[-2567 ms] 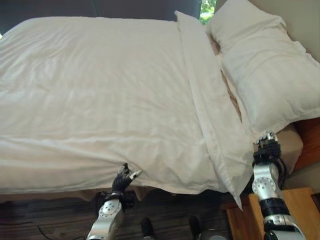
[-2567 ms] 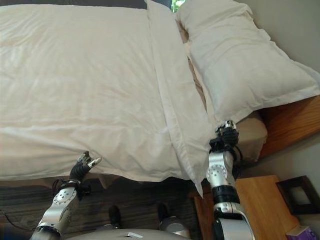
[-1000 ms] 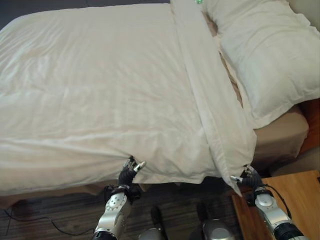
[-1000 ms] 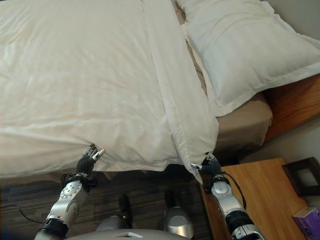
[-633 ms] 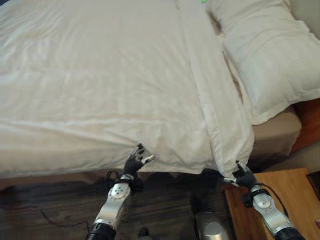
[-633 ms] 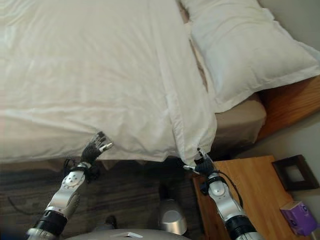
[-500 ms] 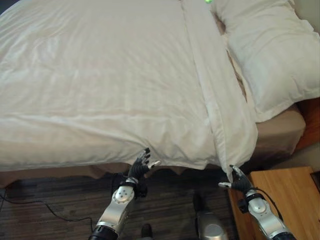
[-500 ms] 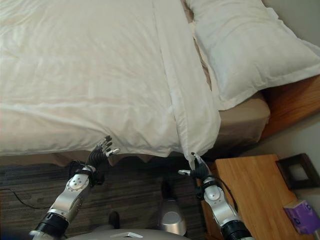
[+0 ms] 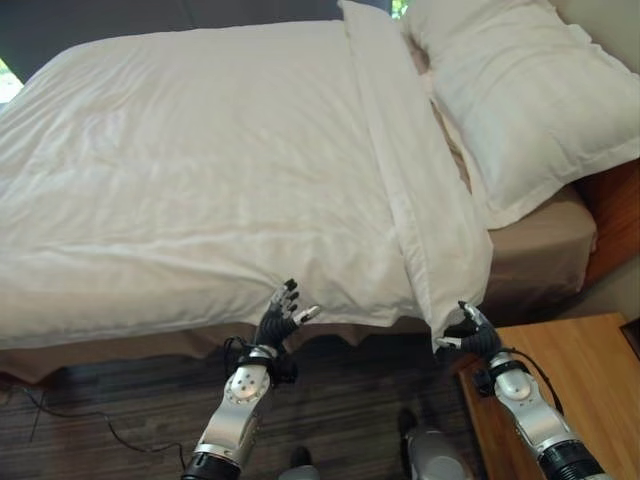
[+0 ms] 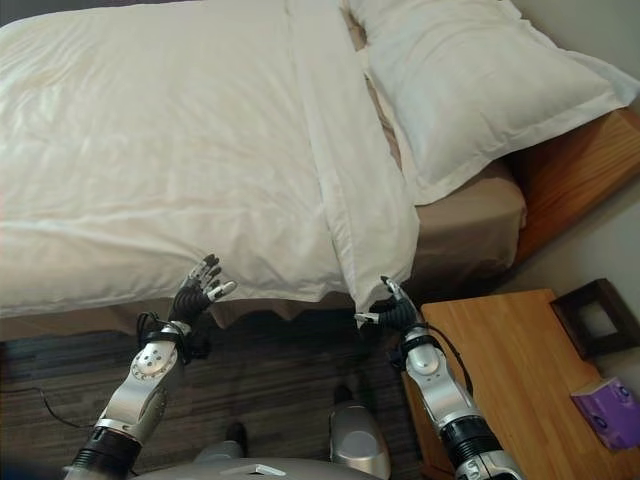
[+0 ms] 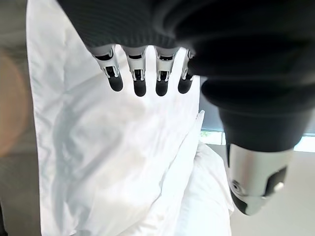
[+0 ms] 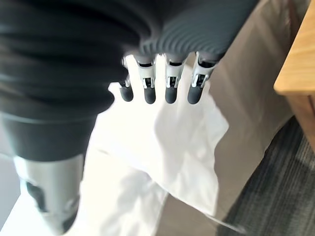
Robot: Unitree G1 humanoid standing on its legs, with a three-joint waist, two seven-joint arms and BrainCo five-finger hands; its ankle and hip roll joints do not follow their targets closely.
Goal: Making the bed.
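Soft even daylight, bright on the white duvet (image 9: 200, 170) and pillow (image 9: 520, 100), no hard shadows. Floor (image 9: 120, 420) under the bed edge is dim. Wrist views: duvet blown out to near pure white, dark hand covers close-up and out of focus.

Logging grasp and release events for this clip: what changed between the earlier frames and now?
The right hand let go of the duvet. The left hand was already open at its near edge and the right hand had pinched its folded corner; both now sit open just below the hem, fingers straight. The duvet stays spread flat over the bed, and the pillow has not moved.
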